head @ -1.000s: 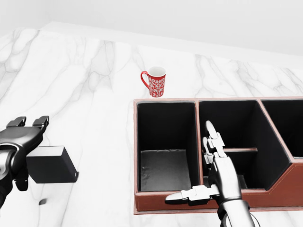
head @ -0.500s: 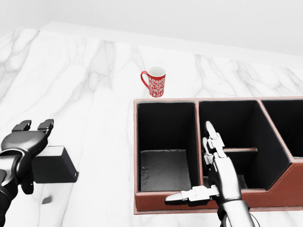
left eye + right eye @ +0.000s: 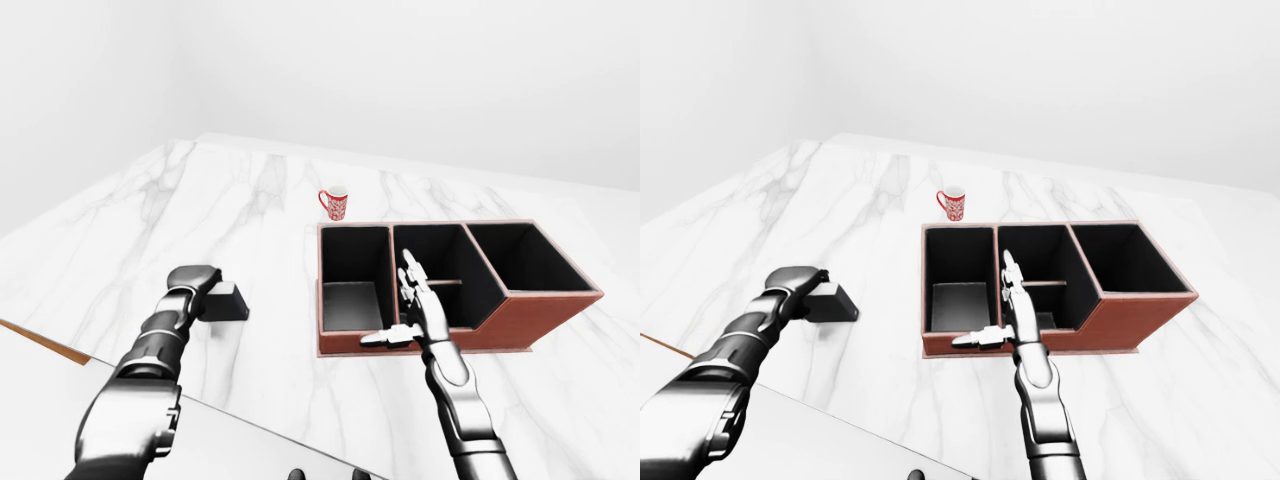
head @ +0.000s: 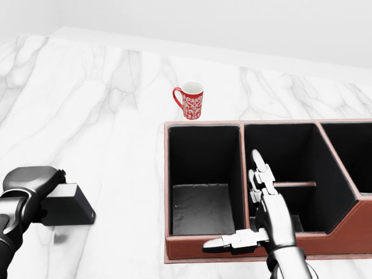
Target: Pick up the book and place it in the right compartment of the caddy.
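Observation:
A dark book [image 4: 70, 207] stands upright on the marble table [image 4: 104, 116] at the lower left of the head view. My left hand [image 4: 34, 181] sits on its left end, fingers curled down round the edge. The brown caddy [image 4: 197, 246] with black compartments stands at the lower right. Its right compartment [image 3: 520, 256] holds nothing that shows. My right hand [image 4: 258, 197] hovers open over the caddy's near wall, by the divider between the left and middle compartments, fingers straight and thumb out to the left.
A red patterned mug [image 4: 192, 102] stands on the table just above the caddy's left compartment. In the left-eye view the table's near edge [image 3: 45, 343] runs across the lower left. A white wall rises behind the table.
My left hand has come down onto the book and its fingers, spread before, have curled round the book's left end. The right hand, the caddy and the mug have not moved.

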Robot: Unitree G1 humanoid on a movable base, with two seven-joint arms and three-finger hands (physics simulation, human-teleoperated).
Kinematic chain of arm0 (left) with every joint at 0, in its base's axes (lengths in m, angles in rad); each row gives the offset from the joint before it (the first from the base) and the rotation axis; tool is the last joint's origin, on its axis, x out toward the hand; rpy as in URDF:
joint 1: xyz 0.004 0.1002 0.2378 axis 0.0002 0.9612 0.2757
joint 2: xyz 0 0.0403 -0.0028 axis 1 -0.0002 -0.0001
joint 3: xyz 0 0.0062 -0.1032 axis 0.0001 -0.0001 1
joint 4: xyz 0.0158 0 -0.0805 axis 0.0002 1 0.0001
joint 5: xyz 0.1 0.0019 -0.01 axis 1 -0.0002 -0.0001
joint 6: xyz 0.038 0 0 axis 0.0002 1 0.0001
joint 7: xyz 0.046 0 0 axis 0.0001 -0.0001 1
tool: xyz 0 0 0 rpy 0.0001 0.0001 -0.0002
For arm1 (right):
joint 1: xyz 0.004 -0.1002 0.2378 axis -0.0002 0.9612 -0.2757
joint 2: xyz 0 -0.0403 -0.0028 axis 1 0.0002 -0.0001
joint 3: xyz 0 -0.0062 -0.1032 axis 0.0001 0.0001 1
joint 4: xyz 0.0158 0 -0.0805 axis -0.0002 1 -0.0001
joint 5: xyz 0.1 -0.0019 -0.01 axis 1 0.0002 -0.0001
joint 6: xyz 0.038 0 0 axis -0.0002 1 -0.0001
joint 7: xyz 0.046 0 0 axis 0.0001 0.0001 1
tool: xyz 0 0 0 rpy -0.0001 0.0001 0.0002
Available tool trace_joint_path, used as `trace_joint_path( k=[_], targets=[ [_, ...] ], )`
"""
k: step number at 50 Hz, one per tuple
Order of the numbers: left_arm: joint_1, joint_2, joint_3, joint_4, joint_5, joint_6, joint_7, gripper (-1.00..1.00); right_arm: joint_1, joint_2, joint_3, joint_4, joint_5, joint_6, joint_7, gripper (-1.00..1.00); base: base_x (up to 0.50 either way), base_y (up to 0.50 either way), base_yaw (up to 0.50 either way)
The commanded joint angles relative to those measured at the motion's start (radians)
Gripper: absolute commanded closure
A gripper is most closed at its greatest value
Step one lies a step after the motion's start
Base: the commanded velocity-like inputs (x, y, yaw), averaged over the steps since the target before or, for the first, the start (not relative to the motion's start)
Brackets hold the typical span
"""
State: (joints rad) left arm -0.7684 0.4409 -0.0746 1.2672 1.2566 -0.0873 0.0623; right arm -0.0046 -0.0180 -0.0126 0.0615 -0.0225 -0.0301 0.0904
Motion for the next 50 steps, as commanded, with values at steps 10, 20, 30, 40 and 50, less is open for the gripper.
trace_joint_path(
  k=[10, 20, 30, 40, 50],
  targets=[
    [0.003, 0.000, 0.004, -0.005, -0.009, 0.000, 0.015, 1.00, 0.001, -0.001, 0.000, -0.011, 0.000, 0.009, 0.001, -1.00, 0.00, 0.00, 0.00],
    [-0.088, 0.011, 0.038, -0.050, -0.039, 0.000, 0.197, 1.00, 0.004, 0.000, 0.001, -0.057, -0.001, 0.053, 0.002, -1.00, 0.00, 0.00, 0.00],
    [-0.124, 0.028, 0.093, -0.211, -0.159, 0.000, 0.243, 1.00, 0.004, 0.000, 0.001, -0.057, -0.001, 0.052, 0.003, -1.00, 0.00, 0.00, 0.00],
    [-0.090, 0.030, 0.117, -0.321, -0.207, 0.000, 0.200, 1.00, 0.004, 0.000, 0.001, -0.057, -0.001, 0.053, 0.003, -1.00, 0.00, 0.00, 0.00],
    [-0.057, 0.019, 0.138, -0.437, -0.247, 0.000, 0.135, 1.00, 0.004, 0.000, 0.001, -0.057, -0.001, 0.053, 0.002, -1.00, 0.00, 0.00, 0.00]
  ],
)
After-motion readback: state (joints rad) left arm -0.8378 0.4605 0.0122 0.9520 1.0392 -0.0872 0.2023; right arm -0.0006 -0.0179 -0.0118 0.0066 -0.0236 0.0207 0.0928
